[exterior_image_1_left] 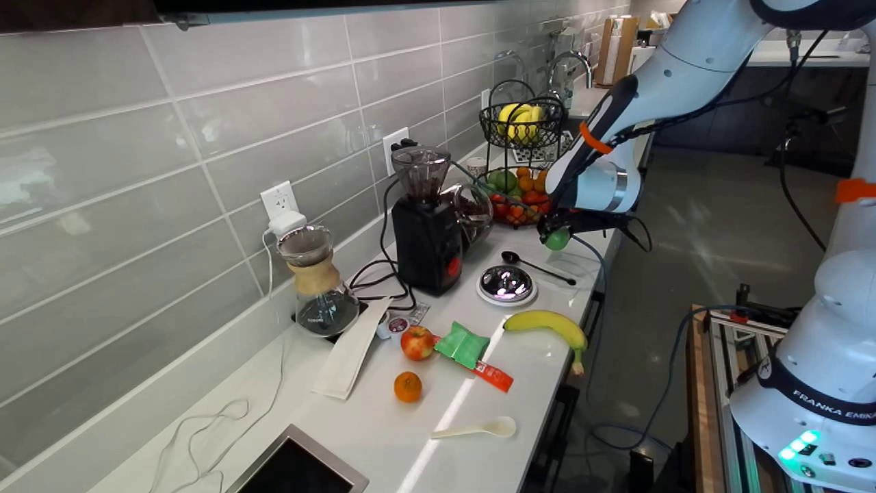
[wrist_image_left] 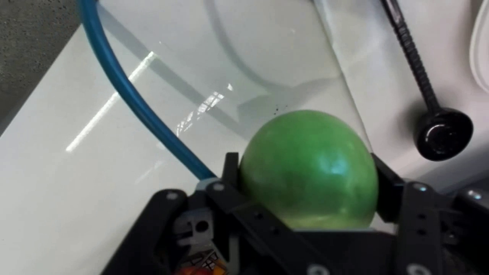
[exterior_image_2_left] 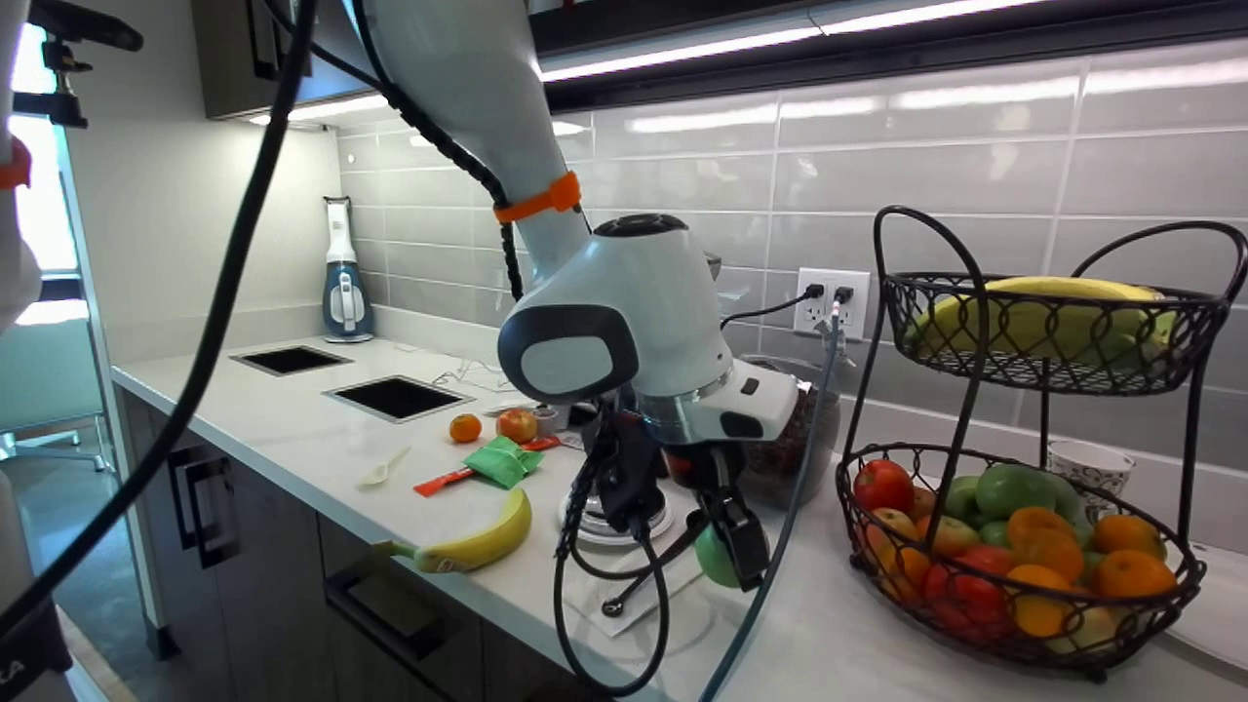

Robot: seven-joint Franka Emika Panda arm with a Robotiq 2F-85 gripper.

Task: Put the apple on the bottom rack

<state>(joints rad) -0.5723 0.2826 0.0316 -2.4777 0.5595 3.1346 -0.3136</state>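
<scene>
Two gripper fingers point(wrist_image_left: 389, 194) clasped the apple point(wrist_image_left: 309, 170), presumably against slipping, the bottom rack point(exterior_image_2_left: 1136, 629) at its three o'clock in an exterior view.

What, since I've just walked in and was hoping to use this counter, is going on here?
A robot arm has a green apple clamped in its tool, held over the counter. It is meant for the bottom rack of the black wire stand but is not there yet; that rack holds mixed fruit. A banana, an orange and a red-and-yellow apple lie elsewhere on the counter, apart from the tool.
</scene>
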